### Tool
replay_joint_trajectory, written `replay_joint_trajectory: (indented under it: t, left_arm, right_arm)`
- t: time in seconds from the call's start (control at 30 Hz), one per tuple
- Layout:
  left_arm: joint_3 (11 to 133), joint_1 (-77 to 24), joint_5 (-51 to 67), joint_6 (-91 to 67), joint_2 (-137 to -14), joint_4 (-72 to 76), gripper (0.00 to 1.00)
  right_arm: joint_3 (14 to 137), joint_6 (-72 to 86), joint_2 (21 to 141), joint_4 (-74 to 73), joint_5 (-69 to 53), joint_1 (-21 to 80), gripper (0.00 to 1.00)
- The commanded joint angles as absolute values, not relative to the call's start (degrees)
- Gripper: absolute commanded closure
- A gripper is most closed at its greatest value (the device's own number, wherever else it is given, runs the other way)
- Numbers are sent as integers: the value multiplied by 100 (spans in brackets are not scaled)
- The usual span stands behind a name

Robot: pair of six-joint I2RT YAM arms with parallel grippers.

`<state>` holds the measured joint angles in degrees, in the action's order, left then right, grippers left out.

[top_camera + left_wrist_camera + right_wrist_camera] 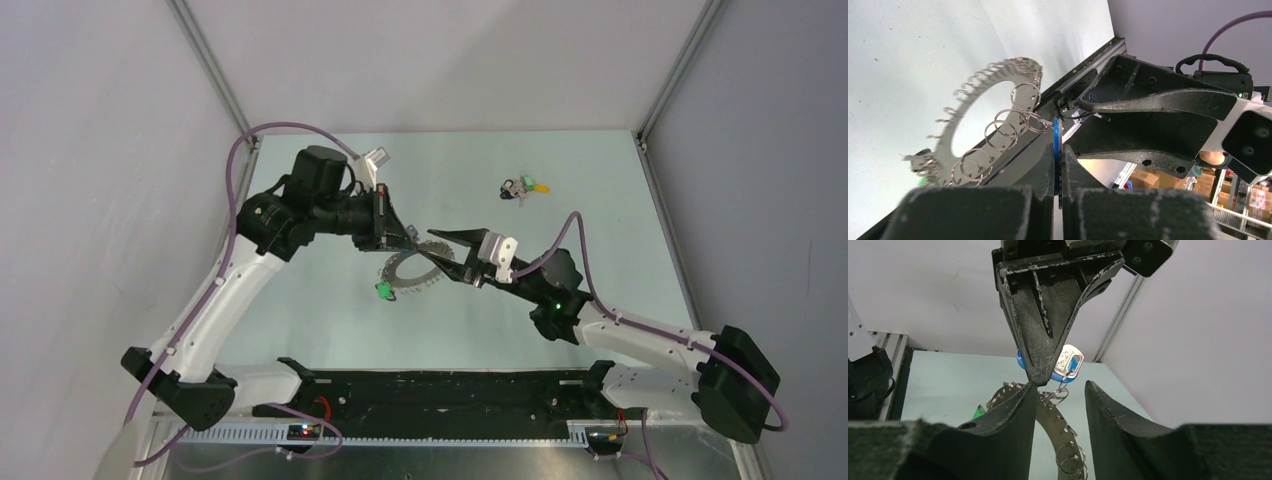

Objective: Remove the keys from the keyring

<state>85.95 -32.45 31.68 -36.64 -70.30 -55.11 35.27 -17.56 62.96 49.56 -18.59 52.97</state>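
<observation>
The left tool [1058,167] is clamped on a blue-headed key [1057,142], which sits edge-on between its two pads. In the right wrist view this tool [1040,376] points down from the top centre. The blue head [1019,360] peeks out on both sides of its tip, and a silver key [1071,360] hangs just right of it.

The right tool [1058,390] has its fingers [1018,407] apart, one on each side of the gap below the left tool's tip. Nothing is pinched between them. From above, the two tools [410,238] [440,252] meet tip to tip at mid-frame.

Small split rings [1000,132] link the blue-headed key to the keyring [945,142]. The keyring is a flat silver band fringed with keys and loops, lying left of centre in the left wrist view. From above, it [415,272] lies just below the tool tips, and in the right wrist view its band [1058,432] runs down between the open fingers. A green-headed key [382,291] hangs at its lower left edge. I cannot tell whether the whole ring rests on the worktop [600,230].

A small clump of loose coloured-headed keys [522,189] lies well apart, toward the upper right of the worktop.
</observation>
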Motion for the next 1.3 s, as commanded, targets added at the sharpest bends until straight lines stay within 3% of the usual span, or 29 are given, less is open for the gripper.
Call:
replay_joint_trajectory:
  t: [0.0,0.5,0.9,1.27]
  left_arm:
    - [8896,-3242,3391,-3786,-6807,-5308,100]
    - [9014,-3240,3442,-3849,-6793,-5304,100]
    - [9035,-3243,3482,-3884,-6827,-5307,100]
    - [9016,-3240,3452,-3894,-6818,-5312,100]
  right_arm:
    - [3831,-1729,6407,5157,-1903,5343,54]
    - [3949,-1701,6750,5072,-1845,5350,50]
    - [3951,-1764,6811,5315,-1838,5367,55]
    - [3958,-1839,6775,5377,-1886,5369,79]
